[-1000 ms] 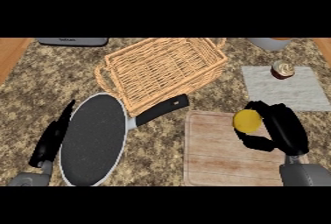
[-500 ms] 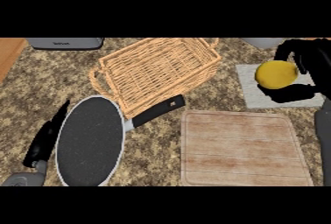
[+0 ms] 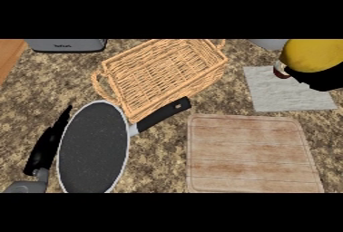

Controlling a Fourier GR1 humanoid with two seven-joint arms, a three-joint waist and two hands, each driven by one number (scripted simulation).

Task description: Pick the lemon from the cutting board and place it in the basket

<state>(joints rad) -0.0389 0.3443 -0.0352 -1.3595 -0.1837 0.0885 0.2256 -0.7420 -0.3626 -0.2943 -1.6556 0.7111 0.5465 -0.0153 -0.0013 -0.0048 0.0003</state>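
Note:
The yellow lemon (image 3: 313, 55) is lifted high at the upper right, close to my head, looming large. My right hand (image 3: 325, 80) curls under and behind it, holding it; only part of the black hand shows at the right edge. The wooden cutting board (image 3: 249, 154) lies bare at the lower right. The wicker basket (image 3: 161, 74) stands at the upper middle, left of the lemon, with nothing inside. My left hand (image 3: 47, 147) rests at the lower left beside the pan, fingers straight.
A black frying pan (image 3: 92, 147) lies left of the board, its handle (image 3: 163, 114) pointing under the basket's near corner. A grey cloth (image 3: 288, 93) lies behind the board with a small jar (image 3: 281, 71) on it. A toaster (image 3: 67, 45) stands at the back left.
My right hand has raised the lemon off the cutting board, up and toward the back right. The board is now bare. The left hand has stayed put.

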